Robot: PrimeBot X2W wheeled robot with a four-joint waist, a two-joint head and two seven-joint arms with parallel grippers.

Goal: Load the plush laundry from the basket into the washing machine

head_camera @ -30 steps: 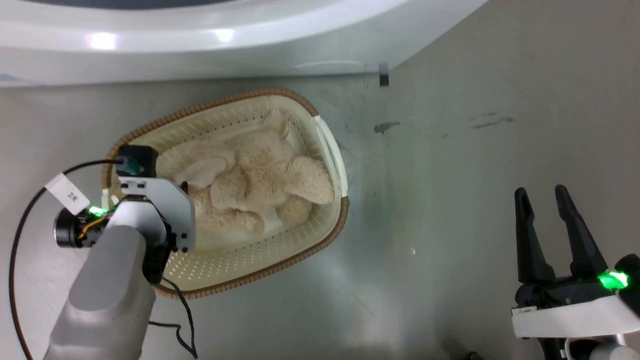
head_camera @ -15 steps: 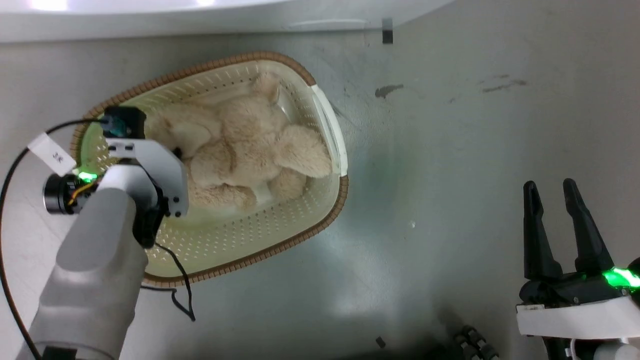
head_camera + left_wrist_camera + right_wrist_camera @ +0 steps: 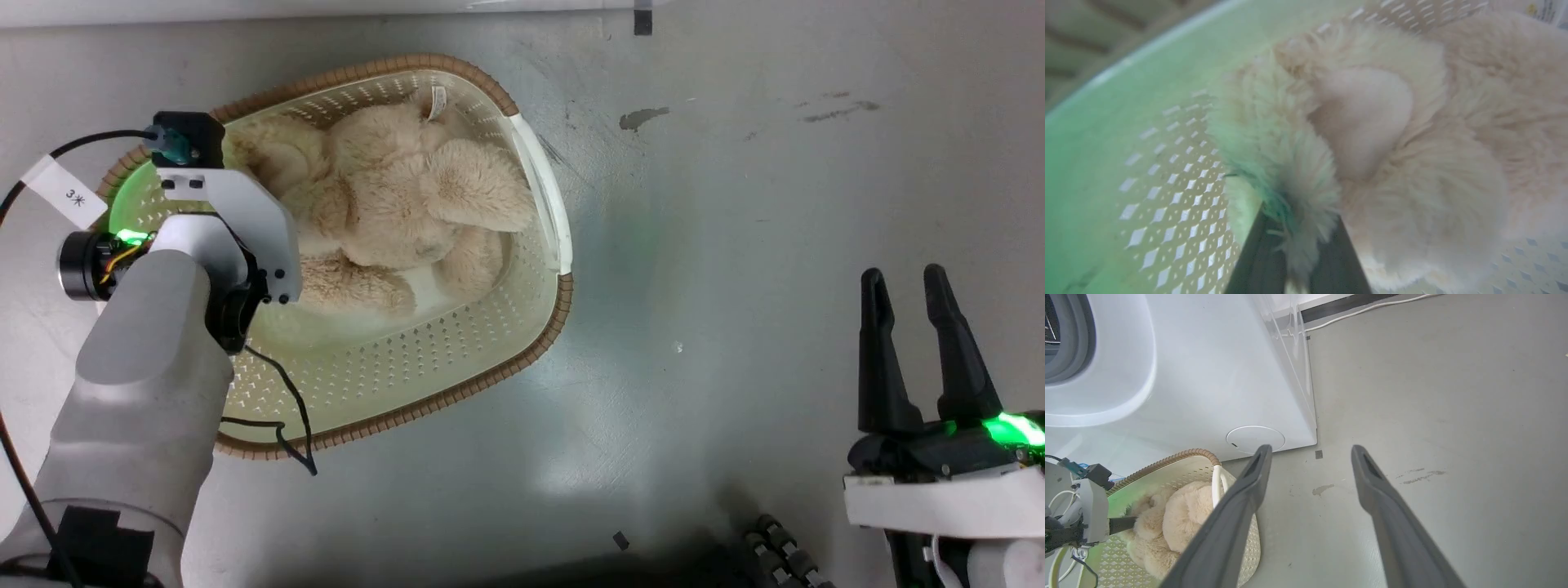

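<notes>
Over the last second the whole head view was shifted, so that the washing machine point(image 3: 245, 6) was reduced to a thin white strip along the top edge. This was taken as camera motion, not as a move of the basket point(image 3: 392, 359). Within the basket, though, the plush laundry point(image 3: 400, 204) was seen rearranged. It was bunched toward the upper part of the frame, its white tag point(image 3: 438, 102) lay near the top rim, and more bare perforated floor was exposed at the lower middle.

The left gripper point(image 3: 1298, 220) was found clenched on a tuft of the toy's fur at the bottom centre of the left wrist view, the fibres pinched between its two dark fingers point(image 3: 1253, 257). The right gripper point(image 3: 904, 276) was held spread and empty at the lower right, well apart from the basket.

The grasp was judged made and the lift not yet begun. A hold on fur alone was judged liable to slip before the washer could be reached.
</notes>
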